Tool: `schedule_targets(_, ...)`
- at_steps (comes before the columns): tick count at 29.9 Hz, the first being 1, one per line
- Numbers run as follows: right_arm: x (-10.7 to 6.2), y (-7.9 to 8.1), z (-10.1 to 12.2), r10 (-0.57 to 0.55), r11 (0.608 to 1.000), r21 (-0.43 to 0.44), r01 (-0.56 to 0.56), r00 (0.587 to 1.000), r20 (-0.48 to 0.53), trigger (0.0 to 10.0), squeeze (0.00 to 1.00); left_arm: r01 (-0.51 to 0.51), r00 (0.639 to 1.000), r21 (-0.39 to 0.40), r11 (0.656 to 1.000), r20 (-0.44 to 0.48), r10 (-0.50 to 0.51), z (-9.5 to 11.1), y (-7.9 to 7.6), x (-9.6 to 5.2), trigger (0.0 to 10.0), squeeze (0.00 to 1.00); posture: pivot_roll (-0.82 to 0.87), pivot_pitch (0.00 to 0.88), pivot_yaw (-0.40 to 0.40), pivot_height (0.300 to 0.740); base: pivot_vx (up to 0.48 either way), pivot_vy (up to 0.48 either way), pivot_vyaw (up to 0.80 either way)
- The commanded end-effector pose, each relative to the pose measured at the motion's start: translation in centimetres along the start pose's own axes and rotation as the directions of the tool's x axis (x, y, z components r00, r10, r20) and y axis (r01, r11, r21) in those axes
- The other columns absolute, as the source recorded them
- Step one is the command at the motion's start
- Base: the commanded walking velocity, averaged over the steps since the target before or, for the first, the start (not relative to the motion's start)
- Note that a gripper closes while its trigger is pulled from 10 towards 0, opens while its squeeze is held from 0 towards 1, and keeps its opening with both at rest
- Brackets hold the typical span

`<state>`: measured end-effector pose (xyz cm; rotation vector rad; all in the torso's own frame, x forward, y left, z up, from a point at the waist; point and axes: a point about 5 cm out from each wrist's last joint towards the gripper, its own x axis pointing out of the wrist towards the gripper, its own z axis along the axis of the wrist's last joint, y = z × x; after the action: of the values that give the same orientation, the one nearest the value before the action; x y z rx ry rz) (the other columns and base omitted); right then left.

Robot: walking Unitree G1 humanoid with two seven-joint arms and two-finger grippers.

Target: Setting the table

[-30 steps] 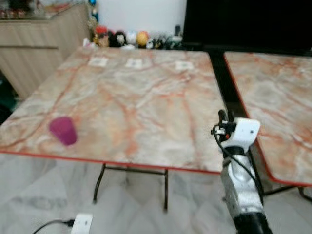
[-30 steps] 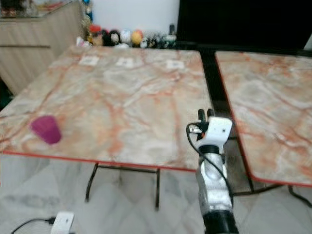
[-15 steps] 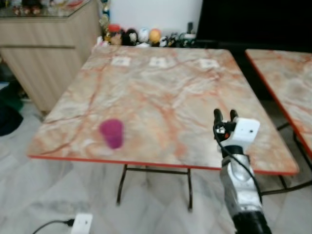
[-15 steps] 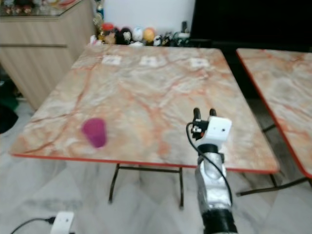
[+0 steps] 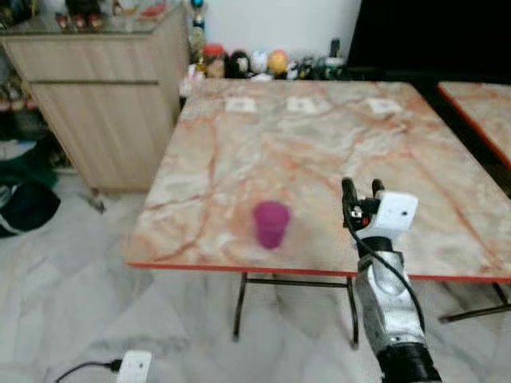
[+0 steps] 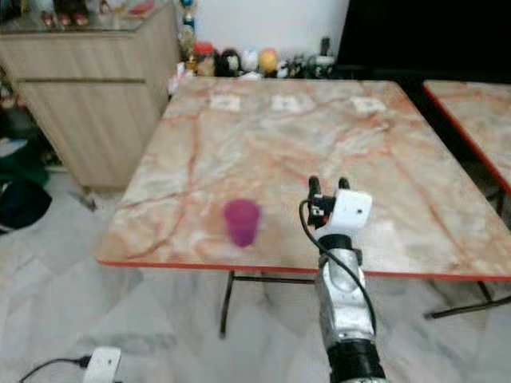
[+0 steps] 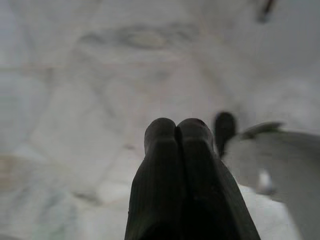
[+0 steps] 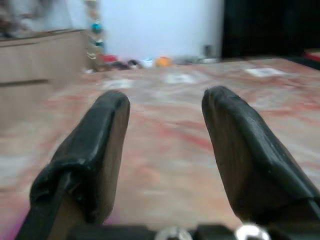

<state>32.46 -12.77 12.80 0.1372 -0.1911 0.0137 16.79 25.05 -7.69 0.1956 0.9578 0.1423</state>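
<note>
Left eye view: a marble-patterned table (image 5: 319,152) with a red edge is standing on pale floor tiles. A magenta cup (image 5: 271,224) is sitting upright near the table's front edge. The right gripper (image 5: 359,194) is reaching forward on a raised silver arm, just right of the cup and apart from it, its two black fingers pointing away over the tabletop with a gap between them. A wooden cabinet (image 5: 112,104) is standing to the left, small figurines (image 5: 247,64) are lining the far wall, three white cards (image 5: 302,104) are lying along the table's far side, and the white housing of the left wrist is showing above the floor.

Right eye view: the same scene is appearing, with a second table's corner (image 6: 471,112) showing at the right. Compared with a second ago, the whole picture is shifting as the camera turns left; the cup is now sitting near centre, and the cabinet is coming into sight.

Left wrist view: the left gripper (image 7: 177,131) is hanging over the grey floor, its fingers pressed together and holding nothing.

Right wrist view: the right gripper's fingertips (image 8: 112,107) are spread wide and empty, aimed low across the blurred tabletop.
</note>
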Motion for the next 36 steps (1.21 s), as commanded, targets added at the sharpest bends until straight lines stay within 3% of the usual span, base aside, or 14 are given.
schedule_targets(1, 0.1, -1.1, 0.4, -0.029, 0.999, -0.017, 0.030, 1.000, 0.011, 10.0, 0.00, 0.013, 1.000, -0.004, 1.000, -0.013, -0.013, -0.4, -0.6, -0.1, 10.0, 0.00, 0.03, 0.018, -0.008, 0.740, 0.000, 0.000, 0.00)
schedule_targets(13, 0.2, -1.4, 0.7, -0.040, 0.999, -0.017, 0.041, 0.999, 0.023, 10.0, 0.00, 0.012, 1.000, -0.007, 1.000, -0.006, -0.012, -0.4, -0.6, -0.1, 10.0, 0.00, 0.04, 0.019, -0.008, 0.740, 0.000, 0.000, 0.00)
schedule_targets(23, 0.0, -2.6, 1.3, -0.085, 0.996, -0.029, 0.086, 0.995, 0.042, 10.0, 0.00, 0.018, 1.000, 0.009, 1.000, -0.006, -0.018, -0.3, -0.7, 0.0, 10.0, 0.00, 0.03, 0.019, -0.008, 0.740, 0.000, 0.000, 0.00)
schedule_targets(28, -0.1, -2.8, 1.3, -0.085, 0.996, -0.034, 0.086, 0.996, 0.038, 10.0, 0.00, 0.013, 1.000, 0.006, 1.000, -0.005, -0.013, -0.3, -0.7, 0.0, 10.0, 0.00, 0.04, 0.017, -0.011, 0.740, 0.000, -0.388, 0.00)
schedule_targets(36, -0.2, -2.7, 1.4, -0.083, 0.996, -0.037, 0.084, 0.996, 0.028, 10.0, 0.00, 0.014, 1.000, 0.004, 1.000, -0.004, -0.014, -0.3, -0.7, 0.0, 10.0, 0.00, 0.03, 0.018, -0.013, 0.740, 0.000, 0.000, 0.00)
